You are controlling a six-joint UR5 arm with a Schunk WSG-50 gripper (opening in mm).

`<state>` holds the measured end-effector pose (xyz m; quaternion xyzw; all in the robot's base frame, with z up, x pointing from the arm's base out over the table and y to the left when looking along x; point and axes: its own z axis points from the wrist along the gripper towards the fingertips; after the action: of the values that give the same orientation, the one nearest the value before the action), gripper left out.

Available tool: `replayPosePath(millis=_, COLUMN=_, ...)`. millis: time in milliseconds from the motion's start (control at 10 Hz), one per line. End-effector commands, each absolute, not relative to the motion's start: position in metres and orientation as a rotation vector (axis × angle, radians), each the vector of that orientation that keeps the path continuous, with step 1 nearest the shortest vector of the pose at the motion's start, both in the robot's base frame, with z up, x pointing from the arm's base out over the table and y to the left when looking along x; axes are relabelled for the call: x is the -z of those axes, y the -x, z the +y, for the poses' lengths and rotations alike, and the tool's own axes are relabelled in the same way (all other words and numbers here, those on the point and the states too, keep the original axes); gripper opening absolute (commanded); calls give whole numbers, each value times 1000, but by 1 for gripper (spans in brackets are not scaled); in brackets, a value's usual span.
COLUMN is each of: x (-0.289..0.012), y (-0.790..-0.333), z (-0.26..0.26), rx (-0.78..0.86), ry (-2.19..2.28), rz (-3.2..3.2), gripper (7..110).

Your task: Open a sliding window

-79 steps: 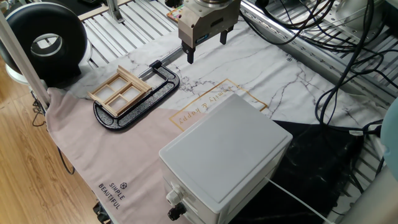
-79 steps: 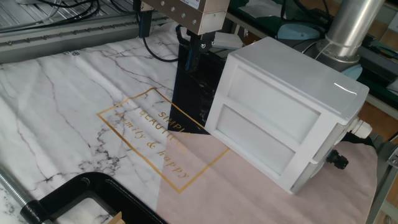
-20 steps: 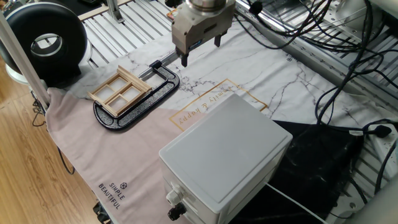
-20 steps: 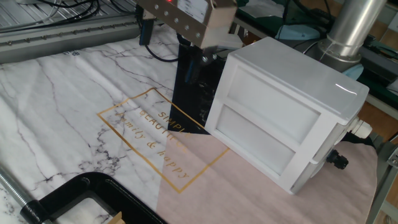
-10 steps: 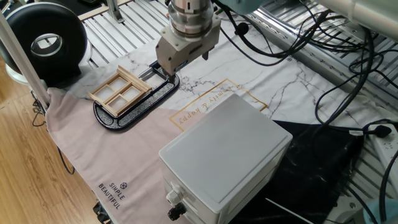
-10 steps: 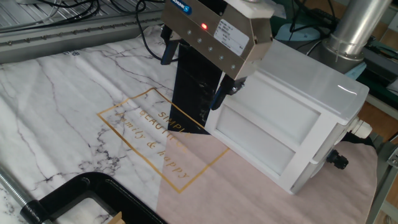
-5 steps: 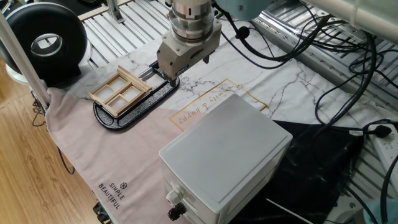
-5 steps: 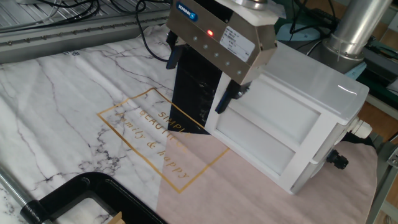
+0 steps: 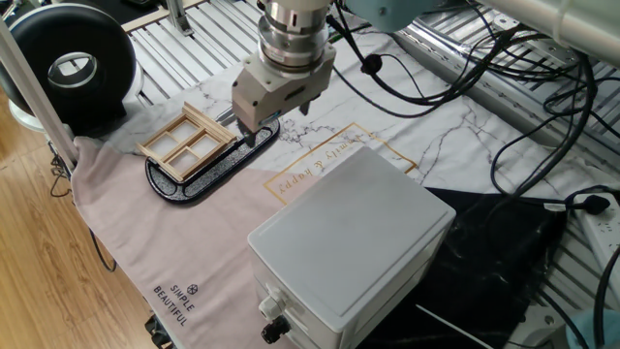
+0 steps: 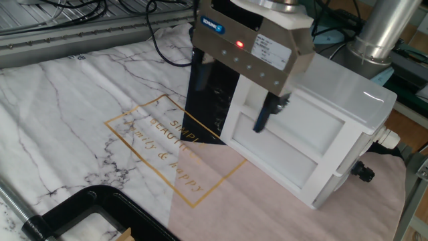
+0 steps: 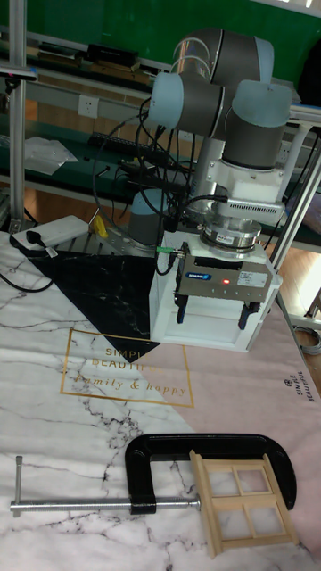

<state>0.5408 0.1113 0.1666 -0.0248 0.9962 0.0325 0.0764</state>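
Note:
The sliding window (image 9: 187,142) is a small pale wooden frame with four panes, lying tilted on a black clamp-shaped base (image 9: 208,176). In the tall fixed view the window (image 11: 242,508) lies at the front, well below the gripper. My gripper (image 9: 248,132) hangs just right of the window, over the right end of the base, and touches nothing. Its fingers (image 10: 263,114) are spread apart and nothing is between them. The gripper (image 11: 212,314) stands open in front of the white box. In the other fixed view the window is almost cut off at the bottom edge.
A large white box (image 9: 349,242) stands on the cloth to the right of the window. A black round device (image 9: 73,63) sits at the far left. Cables (image 9: 523,58) run over the metal rails at the back right. The clamp's screw rod (image 11: 80,507) sticks out to the left.
My gripper has come down and moved from the back of the table toward the window, ending over the right end of the black base. Its fingers stayed open. The window has not moved.

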Motion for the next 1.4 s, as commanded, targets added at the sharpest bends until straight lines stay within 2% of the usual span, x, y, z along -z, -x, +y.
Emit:
replayPosePath(millis=0, x=-175, y=-568, z=120, rx=-138, ry=126, rz=2865, gripper=22)
replayPosePath(millis=100, x=-174, y=-565, z=123, rx=-152, ry=163, rz=2873, gripper=22)
replayPosePath(millis=500, x=-181, y=-558, z=165, rx=-406, ry=156, rz=2867, gripper=22)
replayPosePath(millis=600, x=-186, y=-561, z=177, rx=-476, ry=145, rz=2841, gripper=44)
replayPosePath(millis=700, x=-191, y=-575, z=178, rx=-478, ry=128, rz=2784, gripper=44)
replayPosePath(millis=900, x=-203, y=-577, z=204, rx=-614, ry=240, rz=2714, gripper=44)
replayPosePath(millis=1000, x=-207, y=-580, z=209, rx=-631, ry=287, rz=2681, gripper=44)
replayPosePath(millis=1100, x=-200, y=-595, z=205, rx=-570, ry=349, rz=2642, gripper=44)
replayPosePath(millis=1200, x=-177, y=-622, z=199, rx=-521, ry=429, rz=2615, gripper=44)
replayPosePath(millis=1300, x=-158, y=-650, z=194, rx=-539, ry=426, rz=2597, gripper=66)
